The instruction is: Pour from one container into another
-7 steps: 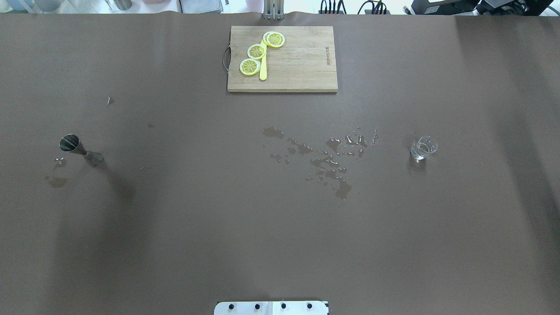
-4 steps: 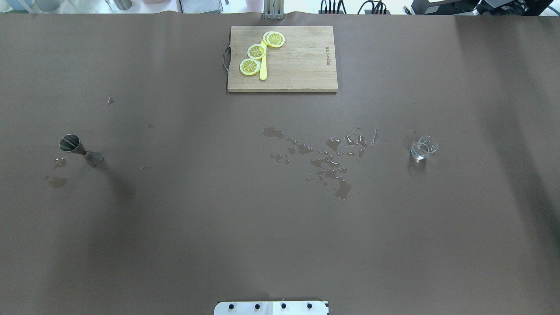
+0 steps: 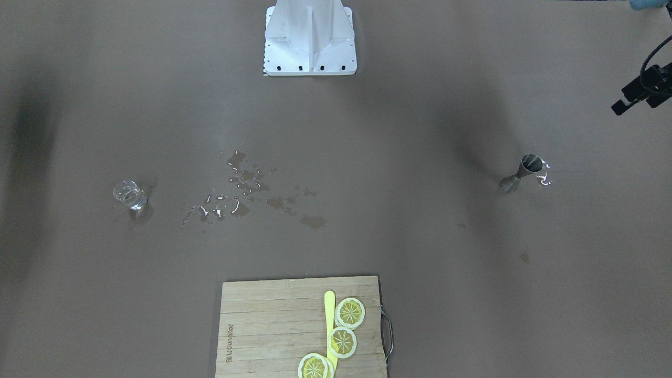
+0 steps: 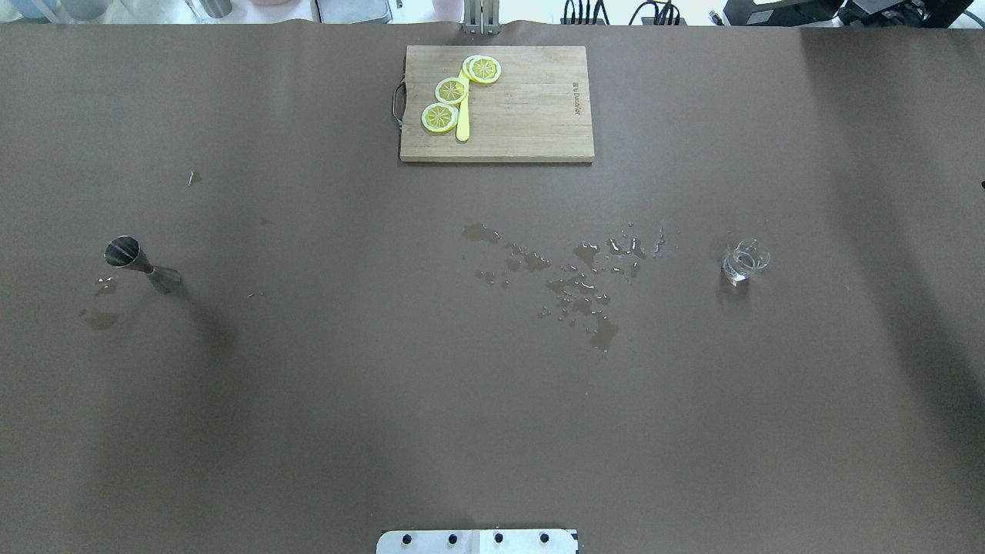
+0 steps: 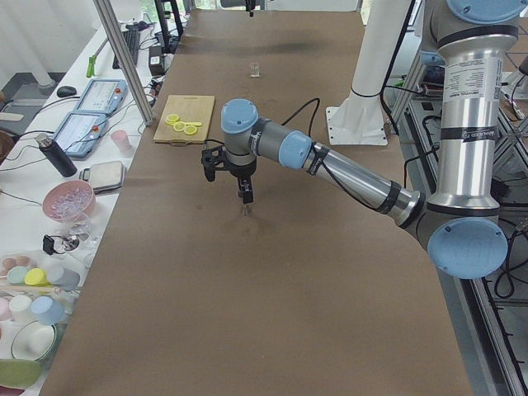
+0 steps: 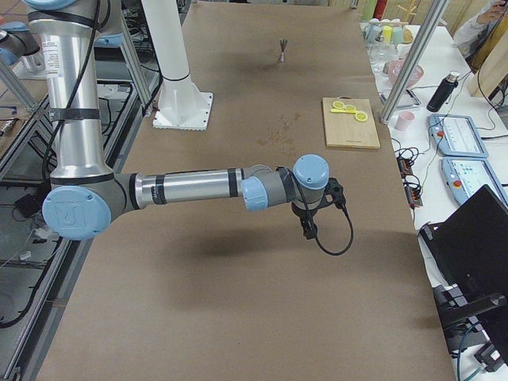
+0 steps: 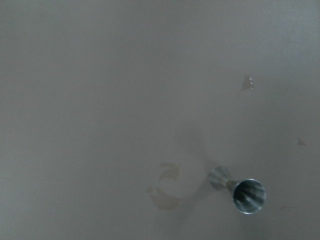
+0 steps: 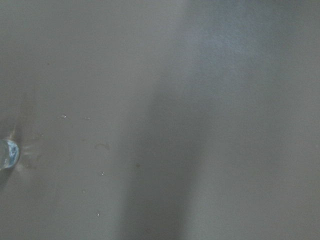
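A steel jigger (image 4: 142, 264) stands upright at the table's left side, also seen from above in the left wrist view (image 7: 245, 192). A small clear glass (image 4: 744, 260) with a little liquid in it stands at the right side and shows at the left edge of the right wrist view (image 8: 7, 152). My left gripper (image 5: 246, 196) hangs above the table near the jigger (image 5: 245, 212); it is wide open. My right gripper (image 6: 308, 228) hovers over bare table, and it is equally open. Both are outside the overhead view, and nothing is held.
A wooden cutting board (image 4: 531, 115) with lemon slices (image 4: 451, 90) and a yellow knife lies at the far middle. Spilled liquid (image 4: 577, 285) spreads between the middle and the glass. Small wet marks (image 4: 100, 317) lie beside the jigger. The robot base (image 3: 311, 37) is at the near edge.
The jigger, glass and board have not moved. The arms' shadows on the table have shifted and faded slightly.
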You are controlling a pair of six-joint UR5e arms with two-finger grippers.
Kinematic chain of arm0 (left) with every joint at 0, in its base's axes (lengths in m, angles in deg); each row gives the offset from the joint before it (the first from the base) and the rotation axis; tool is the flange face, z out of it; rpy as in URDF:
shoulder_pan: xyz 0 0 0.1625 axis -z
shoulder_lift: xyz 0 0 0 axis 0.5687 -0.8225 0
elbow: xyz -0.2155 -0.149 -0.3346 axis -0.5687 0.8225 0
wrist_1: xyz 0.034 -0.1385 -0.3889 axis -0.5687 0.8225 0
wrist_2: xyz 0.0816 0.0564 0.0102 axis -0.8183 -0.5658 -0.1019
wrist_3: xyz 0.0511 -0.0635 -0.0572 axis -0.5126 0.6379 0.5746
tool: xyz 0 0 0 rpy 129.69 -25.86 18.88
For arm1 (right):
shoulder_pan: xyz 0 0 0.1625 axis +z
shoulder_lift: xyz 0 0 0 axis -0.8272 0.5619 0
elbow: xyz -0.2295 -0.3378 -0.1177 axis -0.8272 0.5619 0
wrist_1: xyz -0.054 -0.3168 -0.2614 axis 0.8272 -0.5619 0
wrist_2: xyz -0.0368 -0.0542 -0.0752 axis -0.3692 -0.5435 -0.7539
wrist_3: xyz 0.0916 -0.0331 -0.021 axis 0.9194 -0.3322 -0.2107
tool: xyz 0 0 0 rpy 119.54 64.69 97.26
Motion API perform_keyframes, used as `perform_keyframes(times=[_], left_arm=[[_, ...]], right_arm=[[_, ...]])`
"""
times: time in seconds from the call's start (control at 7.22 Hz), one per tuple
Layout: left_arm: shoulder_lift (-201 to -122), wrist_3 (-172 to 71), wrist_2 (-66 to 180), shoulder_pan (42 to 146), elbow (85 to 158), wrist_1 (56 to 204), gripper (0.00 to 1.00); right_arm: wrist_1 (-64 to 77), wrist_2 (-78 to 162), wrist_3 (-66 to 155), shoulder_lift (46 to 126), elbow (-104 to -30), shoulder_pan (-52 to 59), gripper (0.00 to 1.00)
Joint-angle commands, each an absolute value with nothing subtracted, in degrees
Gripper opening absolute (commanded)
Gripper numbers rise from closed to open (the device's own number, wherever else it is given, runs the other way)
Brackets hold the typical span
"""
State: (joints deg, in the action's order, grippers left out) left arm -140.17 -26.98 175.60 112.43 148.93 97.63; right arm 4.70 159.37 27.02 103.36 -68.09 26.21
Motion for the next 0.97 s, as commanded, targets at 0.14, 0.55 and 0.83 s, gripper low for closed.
perform_keyframes(times=[0.14, 0.55, 0.83], left_arm=[[-139.6, -18.8, 175.7, 110.5, 150.9, 99.9, 0.98], [-138.2, -8.6, 166.3, 101.5, 159.6, 100.3, 0.98], [-137.3, -1.3, 165.5, 96.5, 162.6, 101.0, 0.98]], right_arm=[[17.2, 159.9, 27.1, 103.3, -67.6, 23.2, 0.99], [24.1, 161.8, 26.8, 103.3, -67.1, 21.8, 0.98], [27.6, 164.3, 23.6, 103.9, -67.3, 21.6, 0.98]])
